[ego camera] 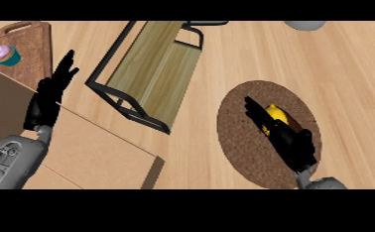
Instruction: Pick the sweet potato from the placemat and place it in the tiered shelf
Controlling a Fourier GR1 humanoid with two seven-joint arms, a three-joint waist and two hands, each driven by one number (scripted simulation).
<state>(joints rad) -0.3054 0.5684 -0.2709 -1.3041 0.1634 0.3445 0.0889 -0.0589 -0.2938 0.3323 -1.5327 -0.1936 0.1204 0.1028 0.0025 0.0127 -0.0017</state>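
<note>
A round brown placemat [249, 142] lies on the wooden counter at the right. On it rests the sweet potato [278, 113], yellow with a brown end, mostly hidden under my right hand [291, 142]. That hand lies over it with fingers stretched toward the upper left; whether they wrap round it I cannot tell. The tiered shelf [150, 72], a black frame with tan slatted tiers, stands tilted in the middle. My left hand [48, 97] rests open at the left edge, fingers up.
A brown cutting board [33, 52] with a teal and pink cupcake [7, 55] sits at the upper left. A grey object [304, 25] shows at the top right. An open brown box [95, 151] fills the lower left.
</note>
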